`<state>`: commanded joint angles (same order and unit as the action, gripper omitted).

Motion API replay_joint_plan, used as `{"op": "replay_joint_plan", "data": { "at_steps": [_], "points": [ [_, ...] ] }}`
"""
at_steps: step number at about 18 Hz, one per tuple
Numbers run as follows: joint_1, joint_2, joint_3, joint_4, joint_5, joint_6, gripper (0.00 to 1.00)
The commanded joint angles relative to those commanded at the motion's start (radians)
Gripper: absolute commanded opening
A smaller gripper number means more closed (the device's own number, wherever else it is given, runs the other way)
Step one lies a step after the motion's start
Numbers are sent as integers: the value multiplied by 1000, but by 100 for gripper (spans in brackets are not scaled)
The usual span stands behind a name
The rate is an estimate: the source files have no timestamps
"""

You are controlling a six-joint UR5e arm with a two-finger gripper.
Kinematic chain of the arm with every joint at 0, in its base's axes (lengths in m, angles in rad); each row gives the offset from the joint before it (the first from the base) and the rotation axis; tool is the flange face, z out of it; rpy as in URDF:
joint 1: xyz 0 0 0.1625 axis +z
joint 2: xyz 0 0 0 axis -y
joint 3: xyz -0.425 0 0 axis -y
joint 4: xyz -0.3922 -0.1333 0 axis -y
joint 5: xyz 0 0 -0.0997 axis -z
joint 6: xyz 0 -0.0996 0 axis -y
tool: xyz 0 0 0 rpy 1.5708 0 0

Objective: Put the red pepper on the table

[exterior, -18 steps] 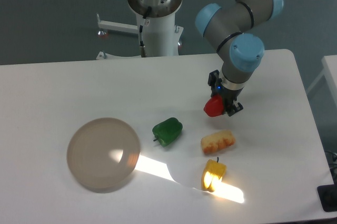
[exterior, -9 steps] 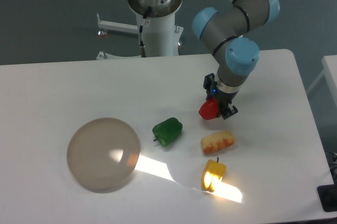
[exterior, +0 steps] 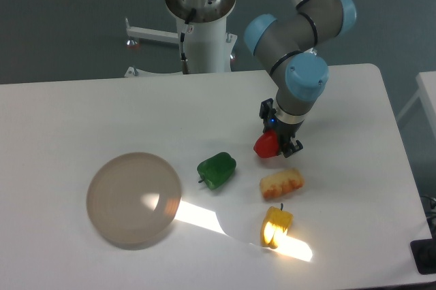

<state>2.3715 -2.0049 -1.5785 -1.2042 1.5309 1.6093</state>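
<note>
While the gripper carries the red pepper, both have shifted a little toward the left of the frame since the earlier pictures, the arm's blue-capped wrist moving with them. Its jaws are clamped on the pepper, which fills the narrow gap between the dark fingers; only its left side shows. Whether the pepper touches the table cannot be told. It sits right of centre, just above the pale yellow-orange piece and right of the green pepper. Lower lies the yellow pepper, by a sunlit patch. At lower left rests the grey disc.
</note>
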Motion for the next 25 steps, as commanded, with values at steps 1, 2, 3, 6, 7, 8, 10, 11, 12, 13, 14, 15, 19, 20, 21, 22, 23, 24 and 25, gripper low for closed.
{"op": "replay_joint_plan", "data": {
  "at_steps": [1,2,3,6,7,8,10,11,12,13,14,15,19,20,21,22,23,24,25],
  "points": [
    [0,0,0,0,0,-6,40],
    [-2,0,0,0,2,-6,40],
    [-2,0,-3,0,2,-9,40],
    [-8,-3,-6,2,2,-23,40],
    [-8,-6,-6,2,2,-25,40],
    [-8,-6,-6,2,2,-23,41],
    [-8,-8,-6,2,2,-20,41],
    [-8,-9,-6,2,2,-20,42],
    [-8,-11,-6,2,2,-20,42],
    [-8,-12,-6,0,2,-20,42],
    [-8,-12,-8,0,2,-19,42],
    [-8,-12,-11,2,2,-19,42],
    [-8,-17,-11,2,2,-22,42],
    [-8,-17,-11,2,2,-22,42],
    [-8,-17,-11,2,2,-22,42],
    [-8,-17,-9,0,2,-22,42],
    [-8,-17,-9,2,2,-22,42],
    [-8,-18,-11,0,2,-23,42],
    [-8,-18,-11,0,2,-23,42]
  ]
}}
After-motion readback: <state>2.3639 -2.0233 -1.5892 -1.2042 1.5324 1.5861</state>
